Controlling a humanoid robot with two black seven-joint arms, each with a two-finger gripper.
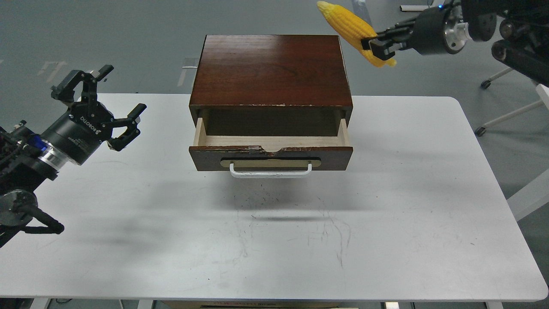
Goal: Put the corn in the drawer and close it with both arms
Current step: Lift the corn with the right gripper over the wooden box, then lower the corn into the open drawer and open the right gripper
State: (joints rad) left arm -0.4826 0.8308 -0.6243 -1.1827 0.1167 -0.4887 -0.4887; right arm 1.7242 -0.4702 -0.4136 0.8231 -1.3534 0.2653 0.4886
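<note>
The yellow corn (349,28) is held high at the upper right, above and to the right of the cabinet's back corner. My right gripper (377,46) is shut on its lower end, and the arm comes in from the right. The drawer (271,157) of the dark brown cabinet (270,71) is pulled open. Its pale wood inside (270,140) shows nothing in it, and its white bar handle (271,172) faces me. My left gripper (115,101) is open and holds nothing, above the table to the left of the drawer.
The white table (407,193) carries the cabinet at its back middle. Grey floor lies beyond, with white legs on castors (484,83) at the right, behind my right arm.
</note>
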